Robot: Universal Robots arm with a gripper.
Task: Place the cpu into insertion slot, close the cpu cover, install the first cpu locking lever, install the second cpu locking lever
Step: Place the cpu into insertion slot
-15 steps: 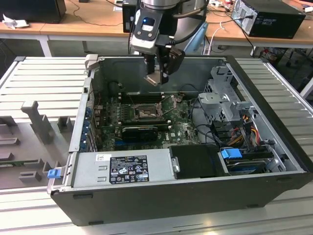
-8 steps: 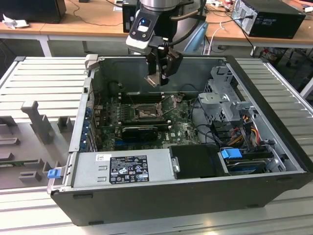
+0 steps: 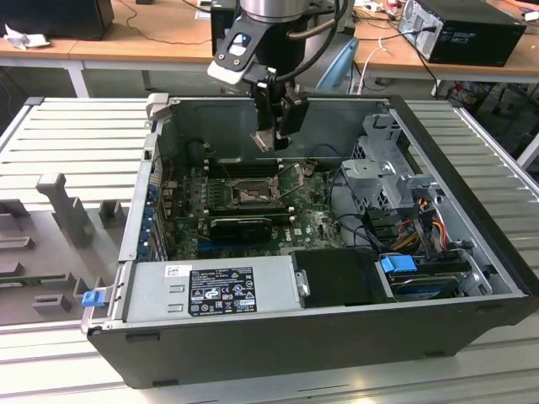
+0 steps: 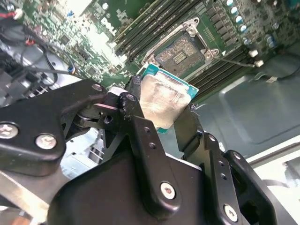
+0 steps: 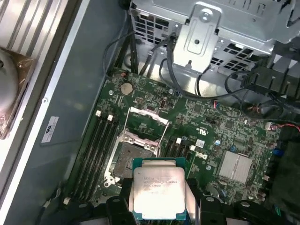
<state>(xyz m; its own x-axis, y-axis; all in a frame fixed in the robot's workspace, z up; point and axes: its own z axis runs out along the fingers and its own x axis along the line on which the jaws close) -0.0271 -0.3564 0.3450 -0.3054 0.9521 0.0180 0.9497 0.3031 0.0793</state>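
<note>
The cpu, a flat square chip with a silvery face and green edge, is clamped between my gripper's two black fingers. In the first wrist view the cpu hangs just beside the insertion slot and above the board. The slot lies bare, a dark square with a metal rim. The cpu cover stands swung up at one edge of the slot. In the exterior view my gripper hovers inside the open case, above the insertion slot. A thin lever wire sticks up beside it.
Memory slots flank the socket. A long black expansion card lies in front of it in the exterior view, then the grey power supply. A metal drive cage with cables stands at the exterior view's right. Case walls surround the board.
</note>
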